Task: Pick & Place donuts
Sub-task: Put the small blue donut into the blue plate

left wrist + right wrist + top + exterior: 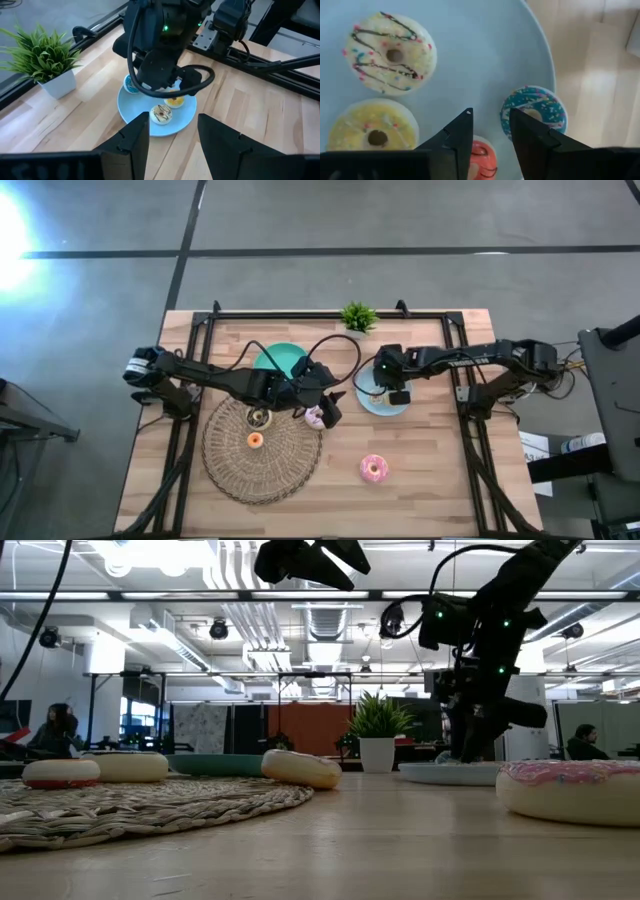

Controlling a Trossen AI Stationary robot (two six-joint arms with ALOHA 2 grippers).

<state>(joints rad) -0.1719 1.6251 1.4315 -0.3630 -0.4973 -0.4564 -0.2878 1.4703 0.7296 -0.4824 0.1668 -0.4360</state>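
My right gripper (491, 111) is open, low over the light-blue plate (470, 60). On the plate lie a white drizzled donut (390, 52), a yellow one (372, 132), a blue-sprinkled one (535, 112) and a tiny red one (484, 155), which shows under the gap between the fingers. My left gripper (330, 408) is open and raised high, above the pale pink donut (314, 417) at the woven mat's (262, 470) edge. A tiny orange donut (255, 440) and another donut (258, 417) rest on the mat. The bright pink donut (374, 468) lies on bare table.
A teal plate (278, 360) sits at the mat's far side, under the left arm. A small potted plant (358, 317) stands at the far edge, close to the light-blue plate. Black frame rails run along the left, right and far edges. Bare wood lies near the front edge.
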